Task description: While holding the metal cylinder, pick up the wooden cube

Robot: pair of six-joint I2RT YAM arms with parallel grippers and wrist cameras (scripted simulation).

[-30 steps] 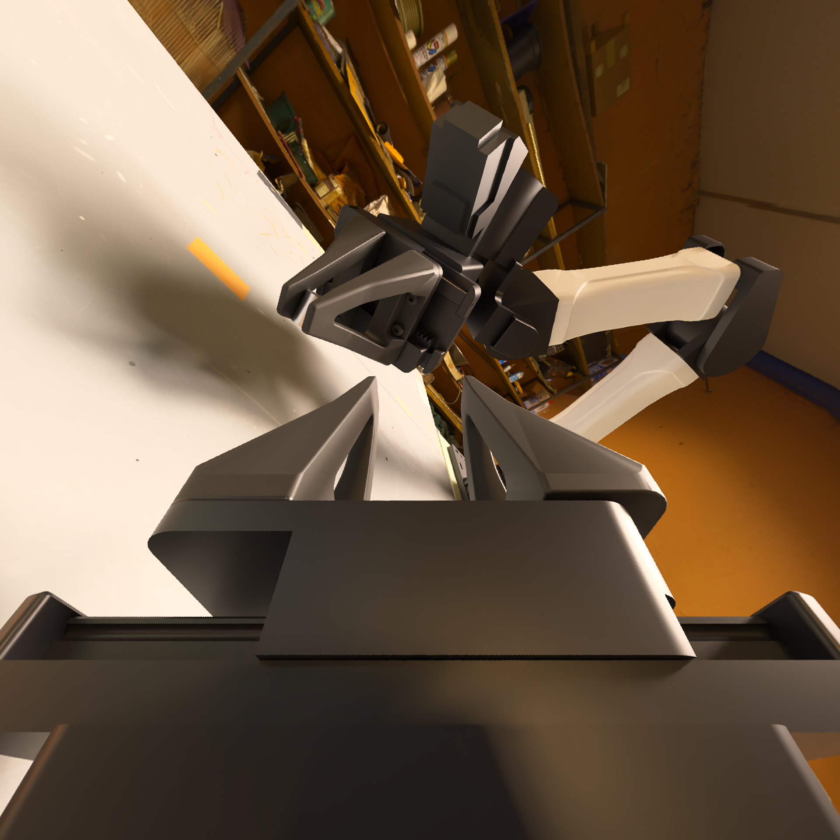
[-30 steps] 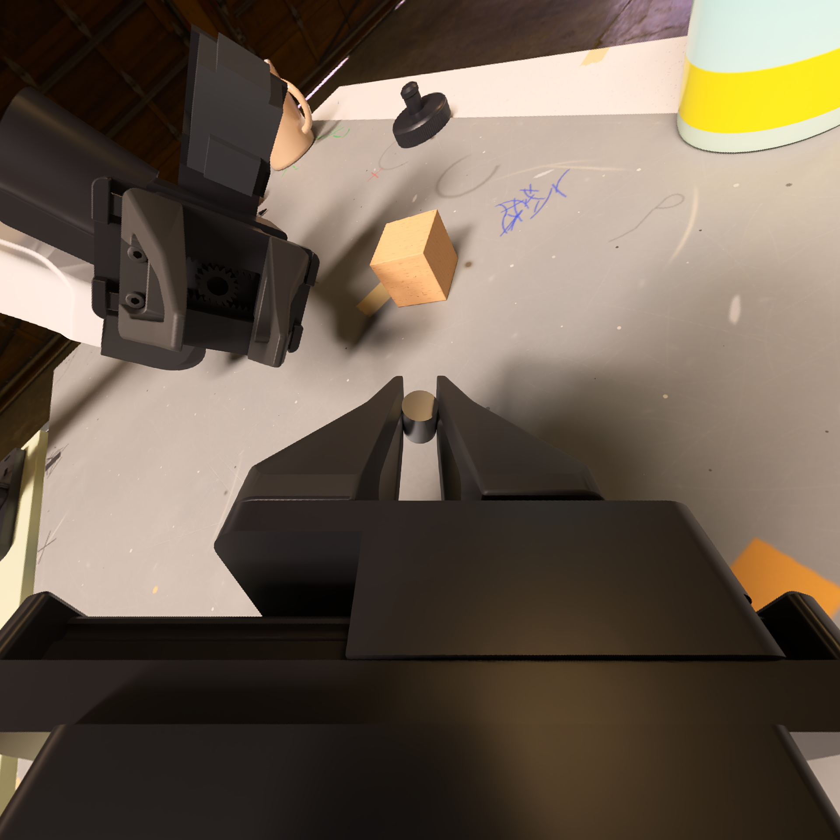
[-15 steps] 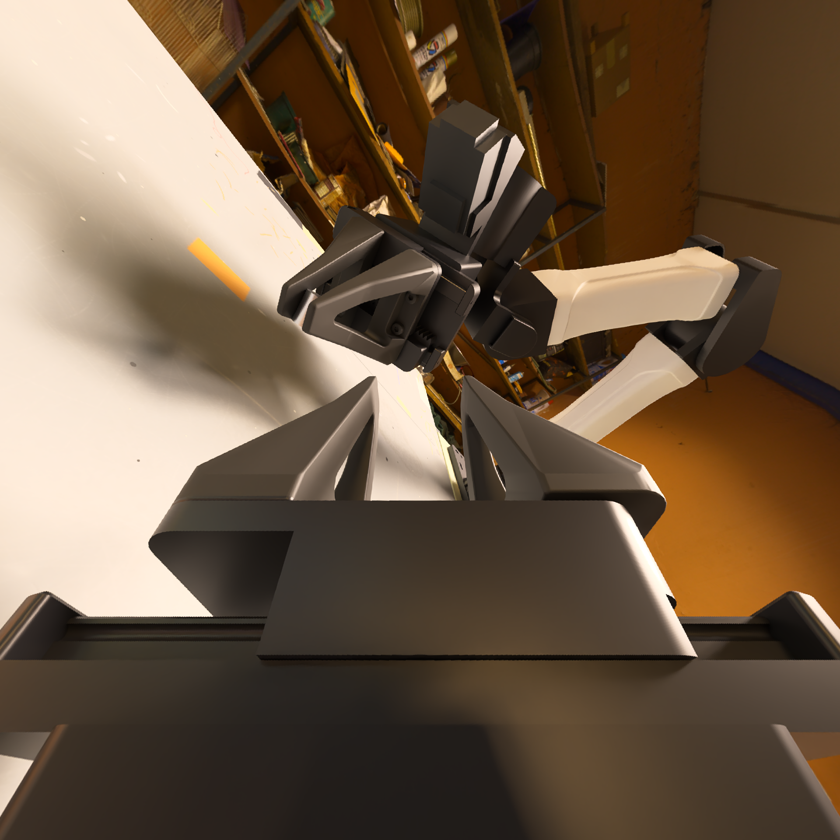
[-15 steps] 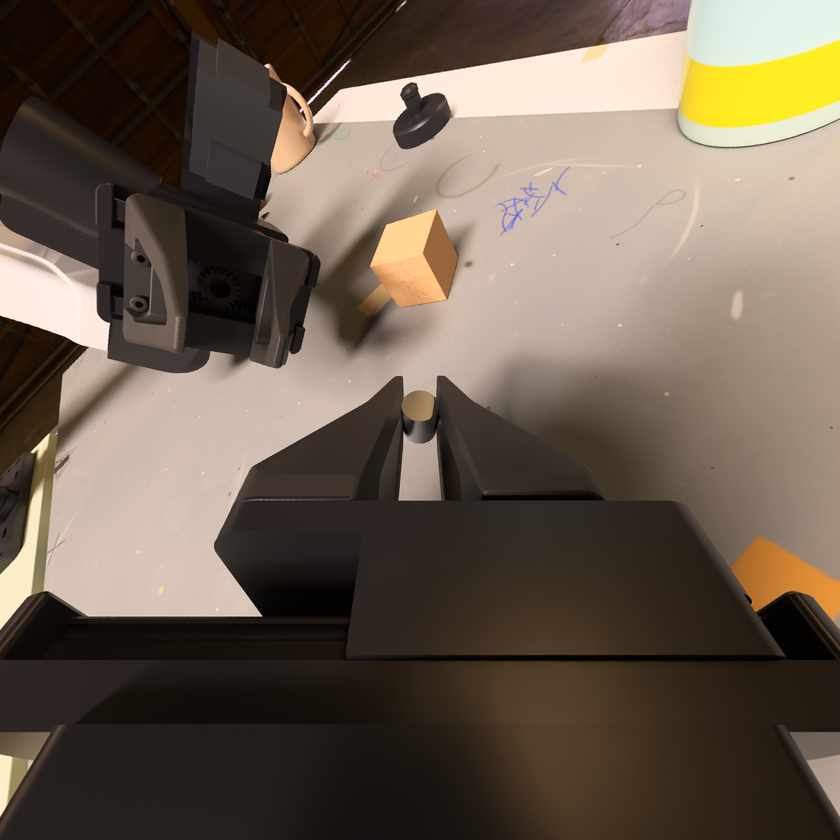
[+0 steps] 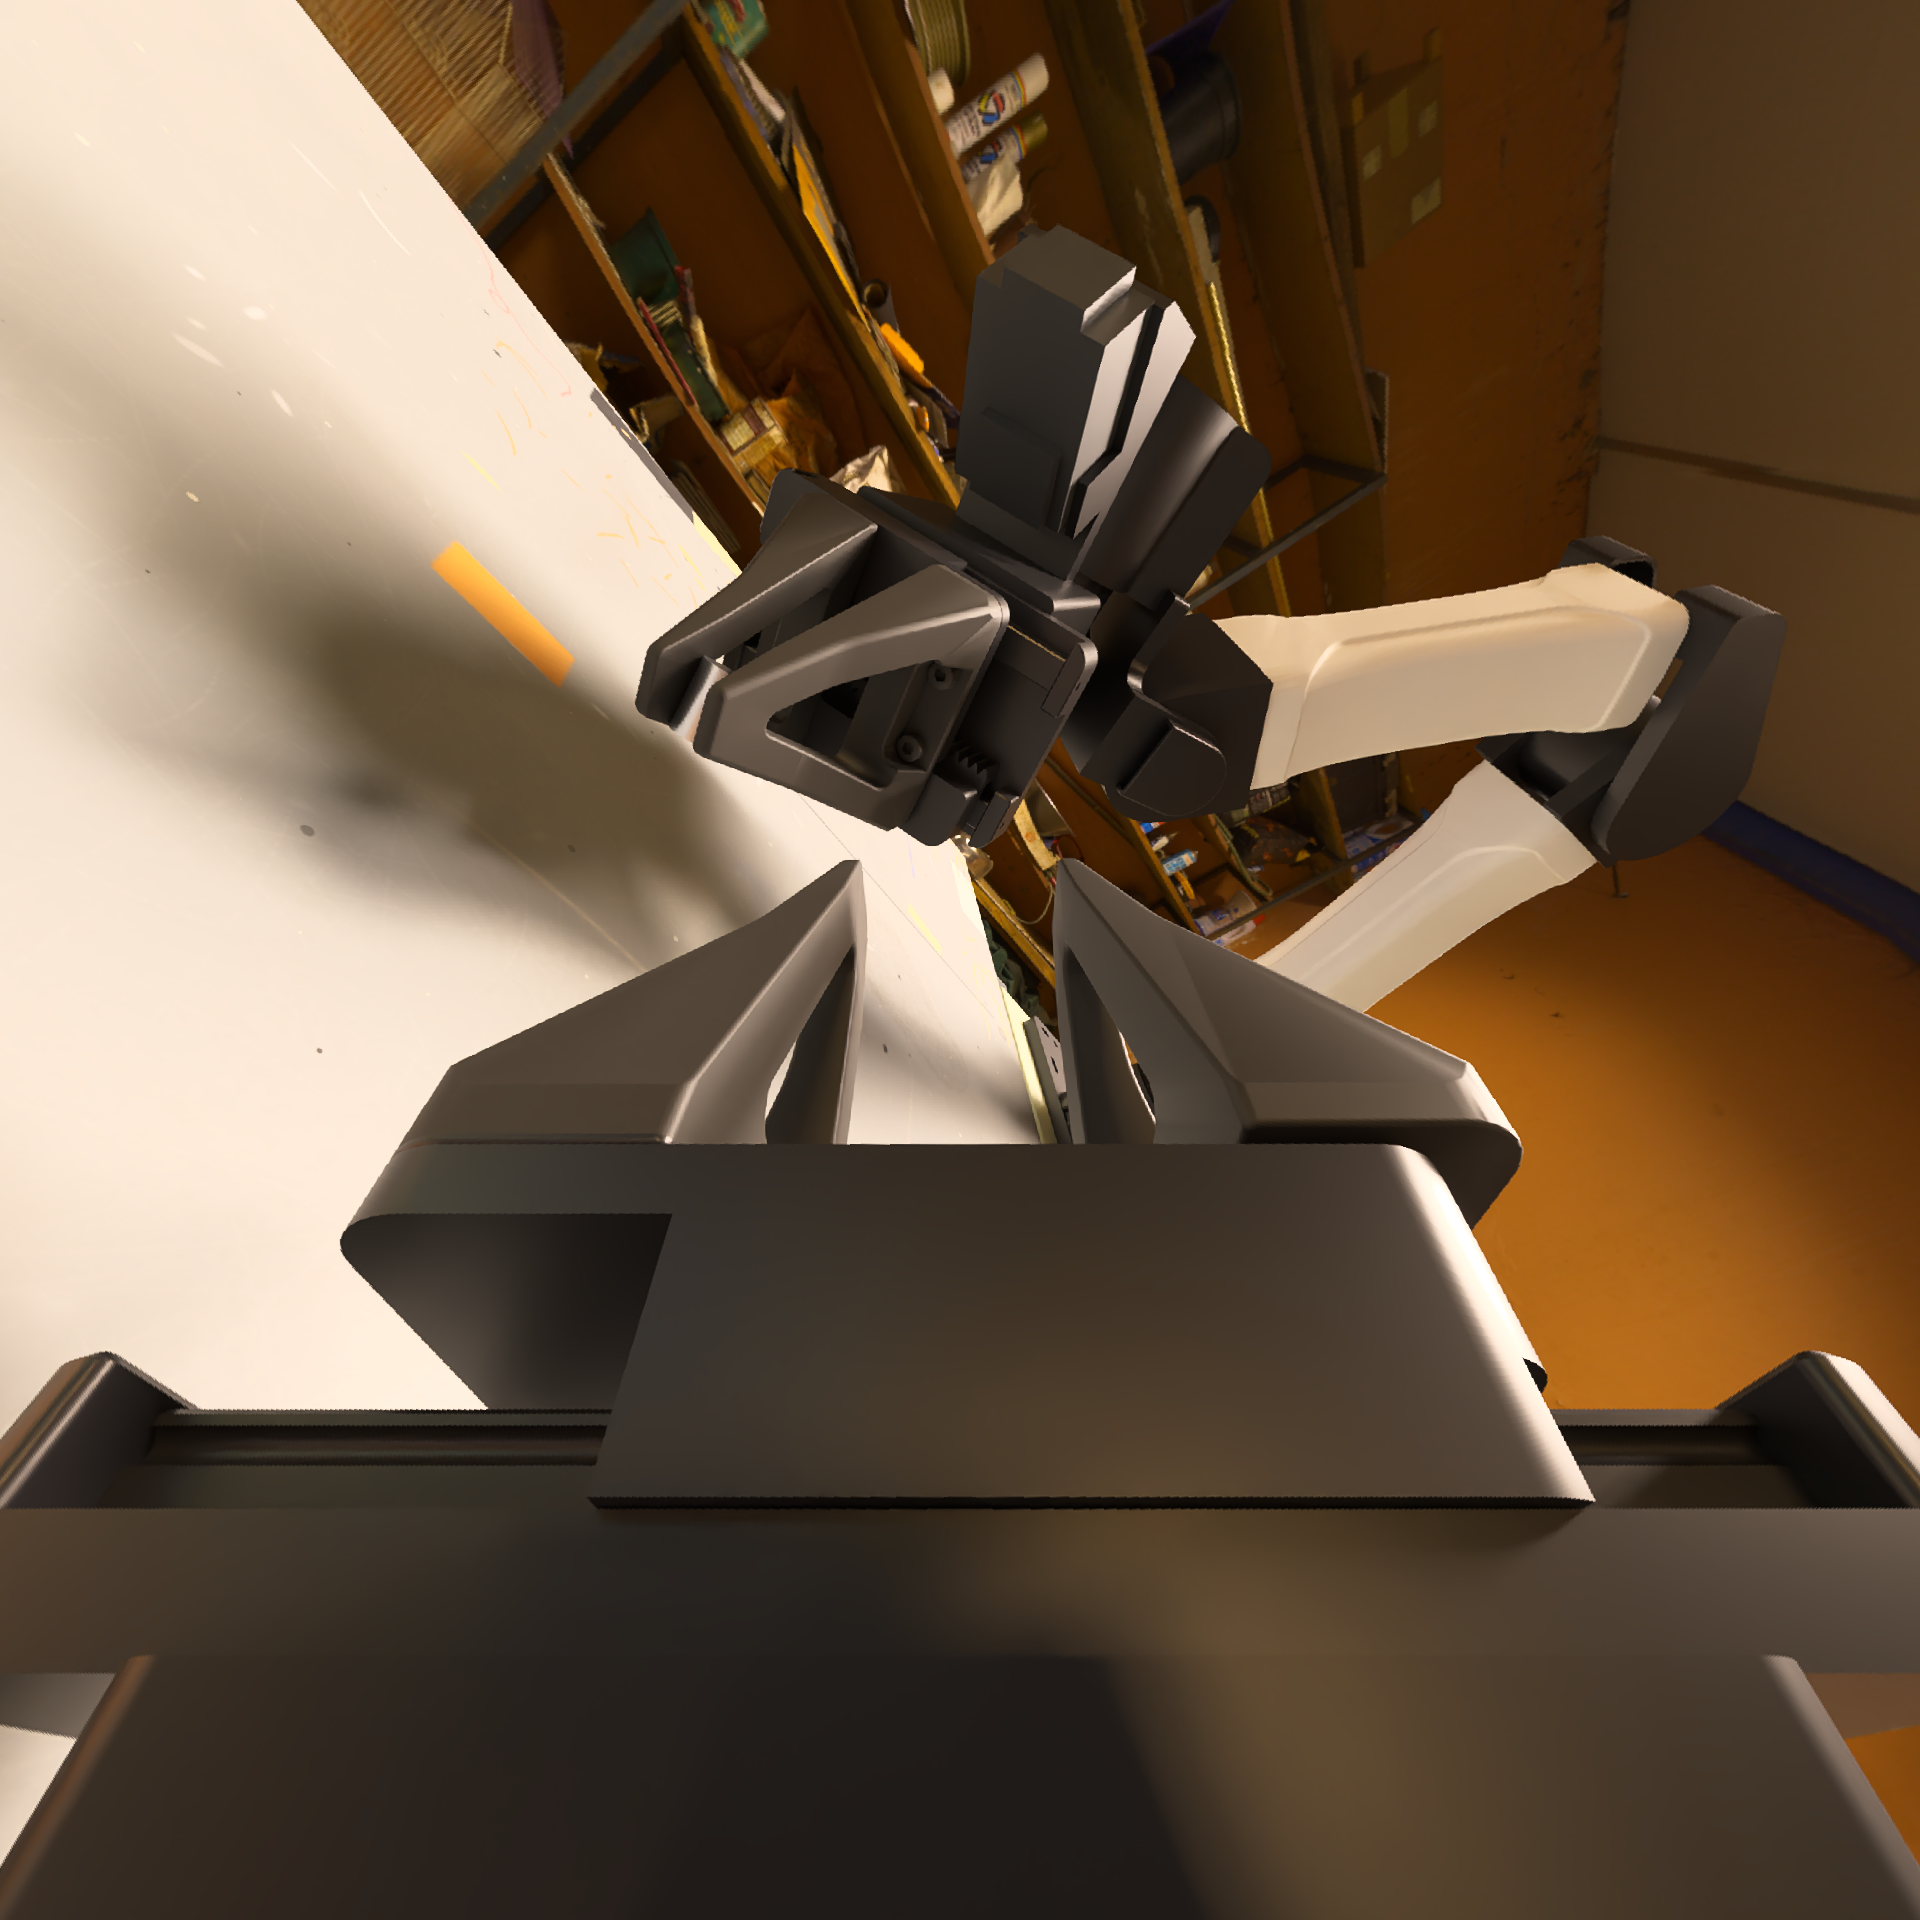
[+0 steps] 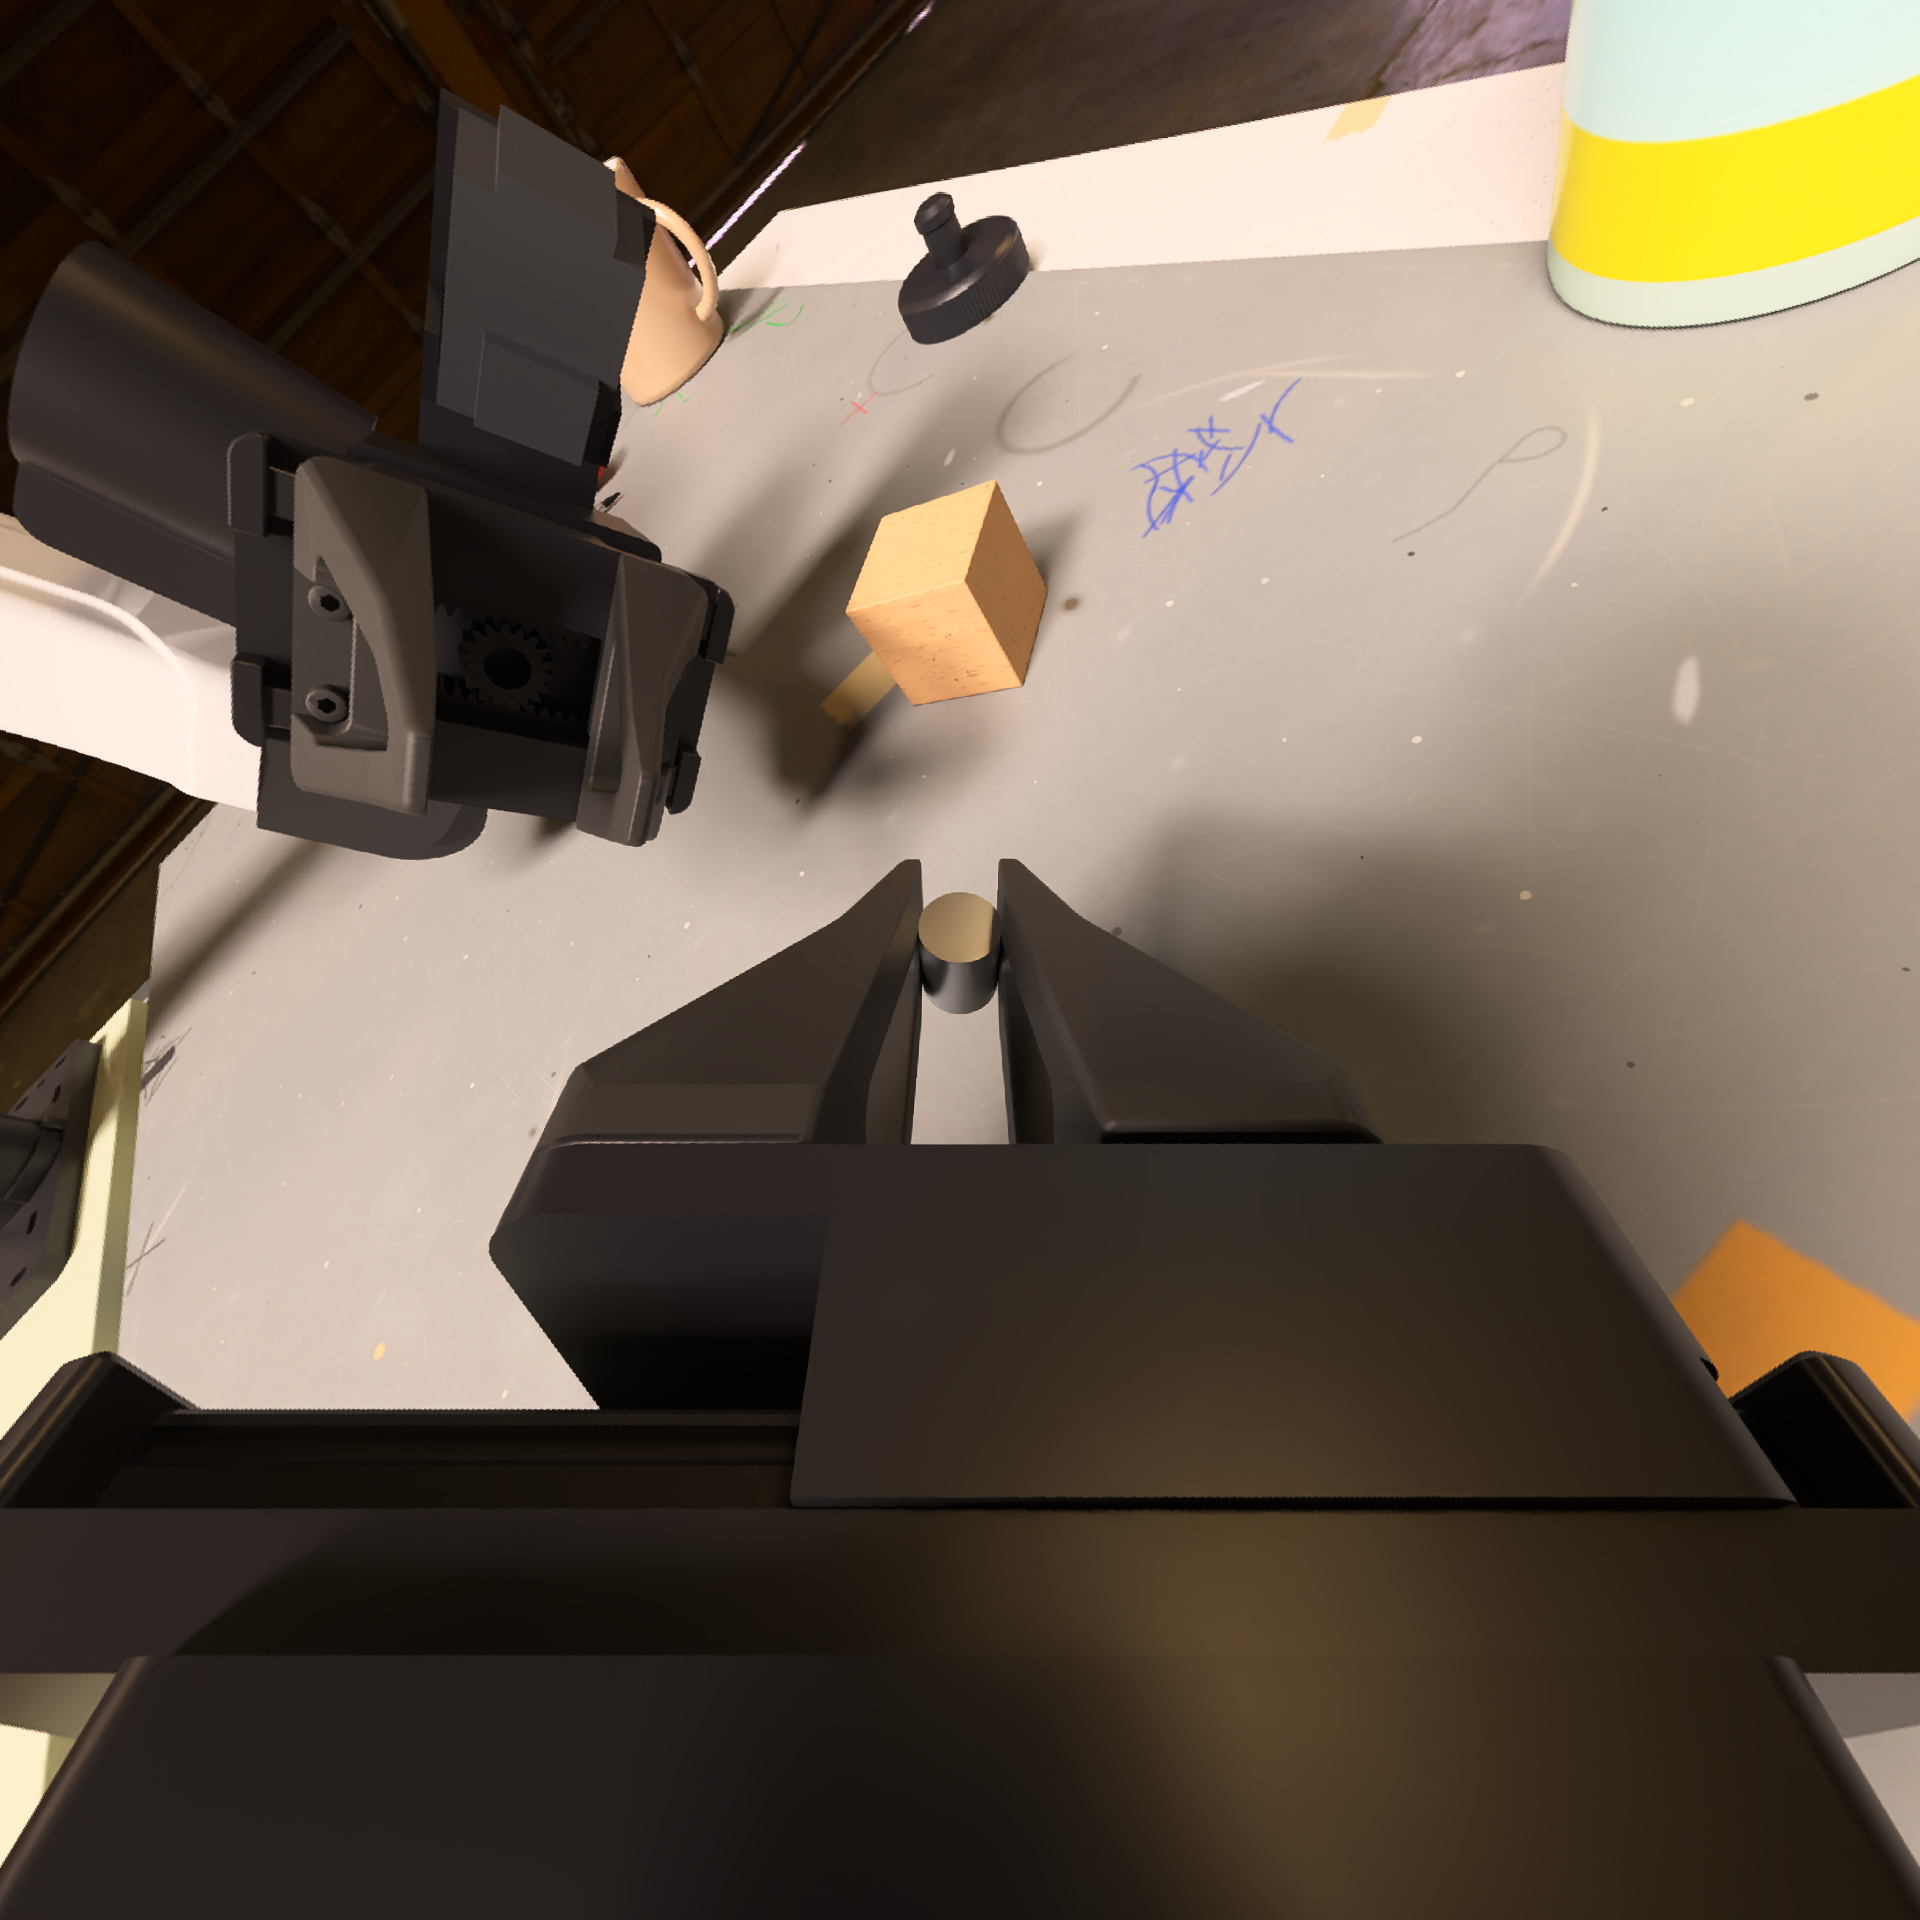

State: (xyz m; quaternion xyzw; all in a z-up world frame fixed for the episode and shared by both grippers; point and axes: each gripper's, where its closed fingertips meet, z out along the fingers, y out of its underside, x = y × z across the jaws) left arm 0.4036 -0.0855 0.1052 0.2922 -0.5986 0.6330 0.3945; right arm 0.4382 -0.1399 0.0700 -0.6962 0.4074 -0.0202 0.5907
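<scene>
Left wrist view: the dark left gripper has its jaws apart with nothing between them; the right gripper hangs at 12 o'clock.

Right wrist view: the right gripper clamps the small metal cylinder. The light wooden cube sits on the grey table at 12 o'clock, apart from the left gripper at 10 o'clock.

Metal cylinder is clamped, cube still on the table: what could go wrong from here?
1. The right gripper grips the metal cylinder only near its fingertips; a jolt might slip it out.
2. The left gripper is open and faces away from the wooden cube, and turning toward it could bump the right arm nearby.
</scene>
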